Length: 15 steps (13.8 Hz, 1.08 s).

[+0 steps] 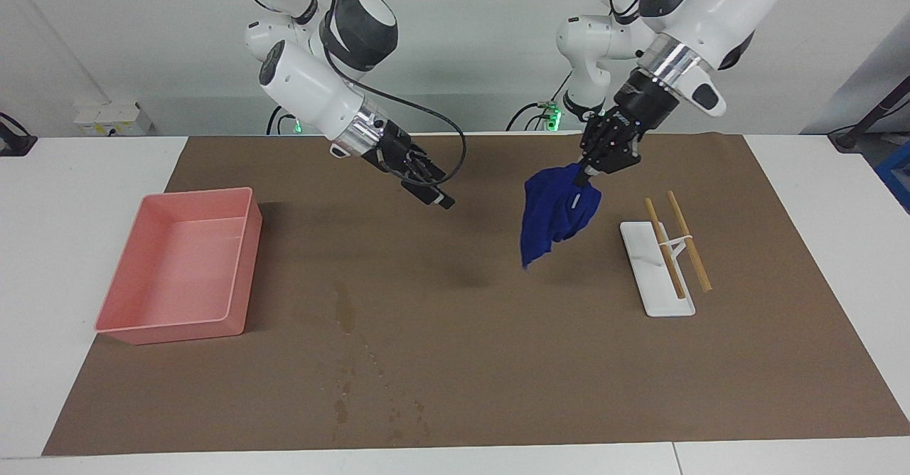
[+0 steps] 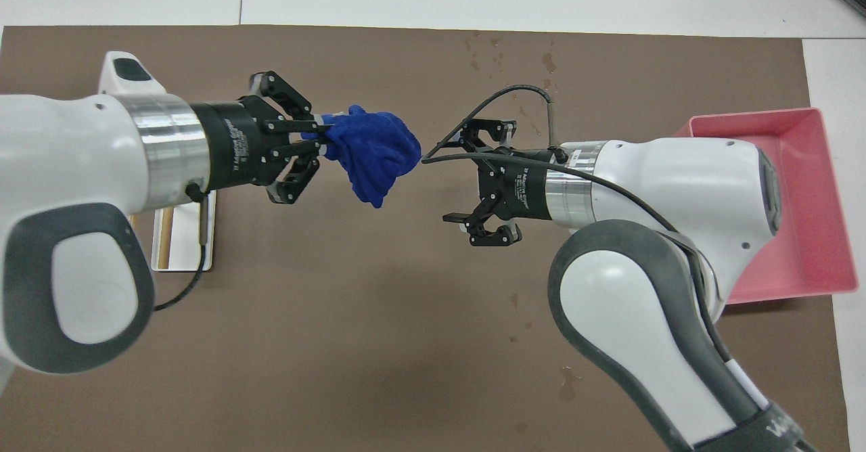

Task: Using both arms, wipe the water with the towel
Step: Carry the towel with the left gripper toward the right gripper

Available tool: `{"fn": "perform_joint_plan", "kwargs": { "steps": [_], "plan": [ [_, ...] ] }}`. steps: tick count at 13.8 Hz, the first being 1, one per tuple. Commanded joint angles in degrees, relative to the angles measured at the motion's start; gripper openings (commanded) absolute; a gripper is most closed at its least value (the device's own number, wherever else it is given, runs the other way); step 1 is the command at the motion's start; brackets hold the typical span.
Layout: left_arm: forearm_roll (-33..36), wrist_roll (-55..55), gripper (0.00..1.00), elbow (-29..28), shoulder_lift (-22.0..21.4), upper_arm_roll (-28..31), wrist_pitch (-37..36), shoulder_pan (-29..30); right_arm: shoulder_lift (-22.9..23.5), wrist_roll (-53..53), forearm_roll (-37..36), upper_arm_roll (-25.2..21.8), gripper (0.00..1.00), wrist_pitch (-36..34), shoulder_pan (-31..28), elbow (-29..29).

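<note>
So the left gripper (image 1: 584,176) is clamped on the wrinkled navy blue cloth towel (image 1: 554,215), dangling mid-desk. The right gripper (image 2: 482,178), fingers spread, hangs level beside it. The water (image 1: 346,315), dark streak plus droplets, sits toward the desk's edge farthest from the robots, on the right arm's side.

Deep navy blue, plain, wrinkled: towel (image 1: 554,215) pinched in black left gripper (image 1: 584,176). Black too: right gripper (image 1: 435,198), fingers spread, up beside the towel. White with black bands: both arms. Brown mat (image 1: 498,361), darker brown wet stains (image 1: 346,315). Pink tray (image 1: 181,272). White rack (image 1: 655,270) under the left gripper's side, tan sticks (image 1: 688,242).
</note>
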Motion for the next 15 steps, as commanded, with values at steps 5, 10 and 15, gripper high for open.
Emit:
{"fn": "perform_joint_plan", "kwargs": {
  "steps": [5,10,15],
  "plan": [
    [-1.3,-4.5,0.00,-6.5,-4.1,0.7,8.1,-8.0,0.3,1.3,2.0,0.0,1.00,3.1,2.1,-0.6],
    [-1.3,-4.4,0.00,-10.2,-6.3,0.6,7.8,-10.0,0.3,1.3,2.0,0.0,1.00,3.2,2.3,-0.6],
    [-1.2,-4.4,0.00,-11.8,-7.2,0.5,8.0,-11.2,0.3,1.2,1.9,0.0,1.00,3.1,2.4,-0.6]
  ]
}}
